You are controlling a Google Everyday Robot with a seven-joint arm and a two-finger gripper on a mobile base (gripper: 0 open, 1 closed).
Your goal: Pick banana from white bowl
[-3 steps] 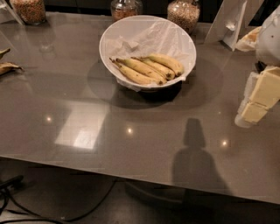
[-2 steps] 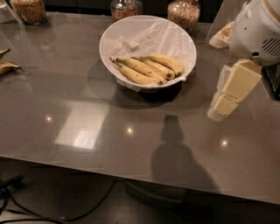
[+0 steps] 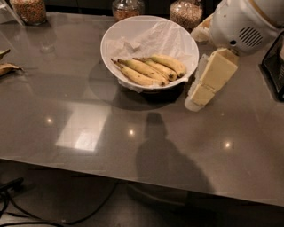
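Observation:
The white bowl [image 3: 108,39] stands at the back middle of the grey table, lined with crumpled white paper. A bunch of yellow bananas [image 3: 148,70] lies in its front part, stems pointing left. My gripper [image 3: 195,98], cream-coloured under a white wrist housing [image 3: 242,24], hangs just right of the bowl's rim, pointing down and left, its tip close above the table. It holds nothing that I can see.
Three glass jars of grain stand along the back edge [image 3: 30,9], [image 3: 128,7], [image 3: 186,13]. A browned banana [image 3: 6,67] lies at the far left edge. A dark object [image 3: 274,66] sits at the right edge. The table's front edge runs along the bottom.
My gripper has moved left from the right edge of the view to right beside the bowl. The bowl and bananas have not moved.

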